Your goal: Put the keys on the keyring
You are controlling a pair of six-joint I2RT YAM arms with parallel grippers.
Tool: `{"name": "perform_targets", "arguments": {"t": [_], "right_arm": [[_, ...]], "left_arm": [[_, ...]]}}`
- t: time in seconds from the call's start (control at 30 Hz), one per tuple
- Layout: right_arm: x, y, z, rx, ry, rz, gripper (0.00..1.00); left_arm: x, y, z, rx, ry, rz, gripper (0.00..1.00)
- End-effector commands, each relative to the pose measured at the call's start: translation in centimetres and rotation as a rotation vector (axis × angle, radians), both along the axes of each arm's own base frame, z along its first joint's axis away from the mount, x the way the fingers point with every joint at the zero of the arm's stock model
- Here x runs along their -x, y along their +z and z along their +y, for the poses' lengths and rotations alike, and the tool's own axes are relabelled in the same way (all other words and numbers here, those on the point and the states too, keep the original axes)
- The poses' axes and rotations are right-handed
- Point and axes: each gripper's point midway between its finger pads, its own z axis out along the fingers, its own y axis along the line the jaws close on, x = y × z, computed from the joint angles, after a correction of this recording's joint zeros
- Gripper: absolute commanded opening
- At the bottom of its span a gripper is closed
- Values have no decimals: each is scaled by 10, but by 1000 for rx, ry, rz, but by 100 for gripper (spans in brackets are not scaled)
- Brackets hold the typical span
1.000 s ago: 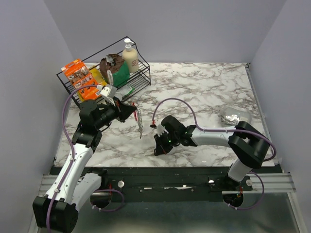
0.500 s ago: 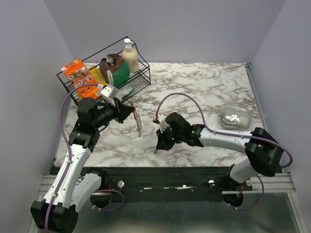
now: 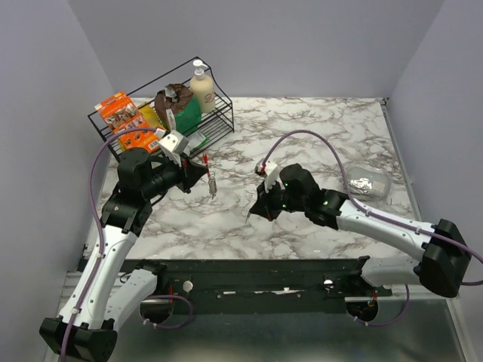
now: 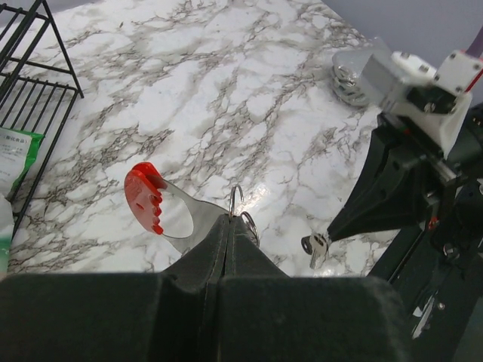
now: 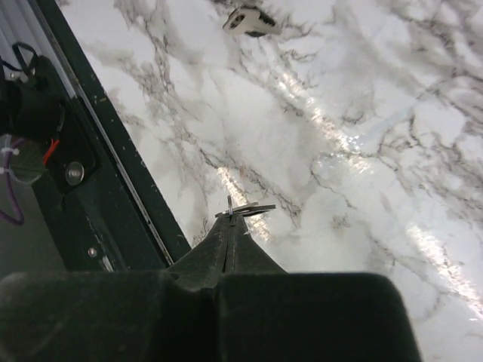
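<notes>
Top view. The right arm has swung out and stretched over the last second. The right end effector (image 3: 256, 211) is now off the worktop (image 3: 317, 136), closed on a key (image 3: 250, 216) at its tip. The left end effector (image 3: 201, 169) stays clamped on the keyring (image 3: 212, 182) and has barely moved, chain dangling. Key and keyring are nearer each other but still apart. Reading: pick-up done, threading not begun.

Left wrist view. Jaws pinched flat on a thin wire ring (image 4: 236, 199). A glossy, ridged red clip (image 4: 142, 197) curves off to the left. The key hangs to the right, small bright metal.

Right wrist view. Jaws shut, the key edge-on, a thin sliver. Worktop is glossy marble pattern with glare streaks. A small pale piece (image 5: 249, 20) hangs above it, possibly the other key; too blurred to say.
</notes>
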Motion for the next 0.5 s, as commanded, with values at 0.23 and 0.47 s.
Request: {"name": "perform_targets", "arguments": {"t": [0.23, 0.47], "right_arm": [[-16, 70, -41, -159, 36, -135, 0], [-9, 106, -57, -272, 119, -168, 1]], "left_arm": [[10, 8, -8, -68, -22, -38, 0], [18, 8, -31, -30, -74, -31, 0]]}}
